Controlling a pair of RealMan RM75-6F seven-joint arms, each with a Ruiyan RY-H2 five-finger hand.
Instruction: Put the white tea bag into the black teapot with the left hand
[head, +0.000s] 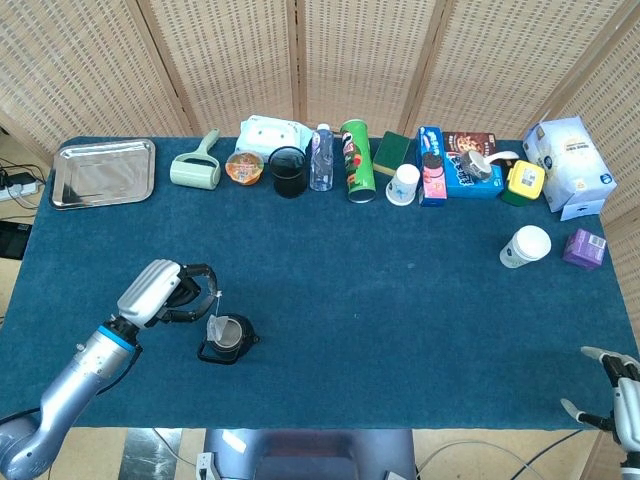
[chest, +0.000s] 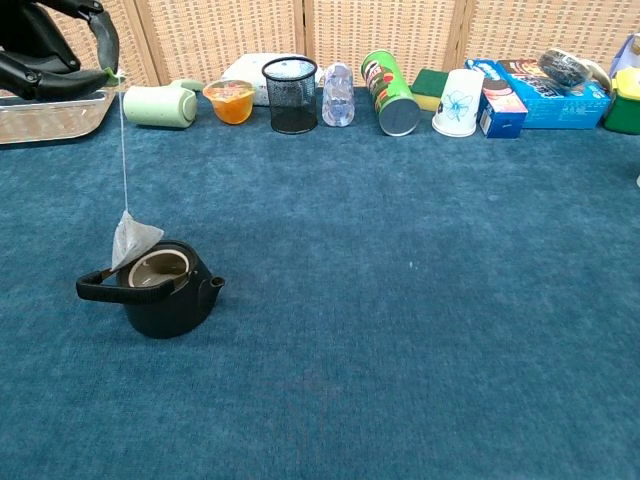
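Chest view shows the white tea bag (chest: 133, 240) hanging on its string just at the left rim of the black teapot (chest: 160, 293), its lower corner at or barely above the open mouth; I cannot tell from here whether it touches the rim. From the head view the tea bag (head: 218, 327) sits over the left part of the teapot (head: 229, 338) opening. The string runs almost straight up to my left hand (chest: 55, 52), where I pinch its top end between fingertips curled toward each other, the hand partly cut off by the frame edge. So the bag lies directly below my hand, long axis vertical, and the pot's mouth is a touch to the right of the bag. I judge the coming move needs a small shift toward the pot's centre, then a lowering. In the head view my left hand (head: 165, 294) is just beside the teapot, on its left. My right hand (head: 622, 390) is well apart at the far right desk (head: 400, 320) corner, partly cropped, fingers seemingly spread and holding nothing. The pot's handle points left and its spout right; its inside bottom is hidden
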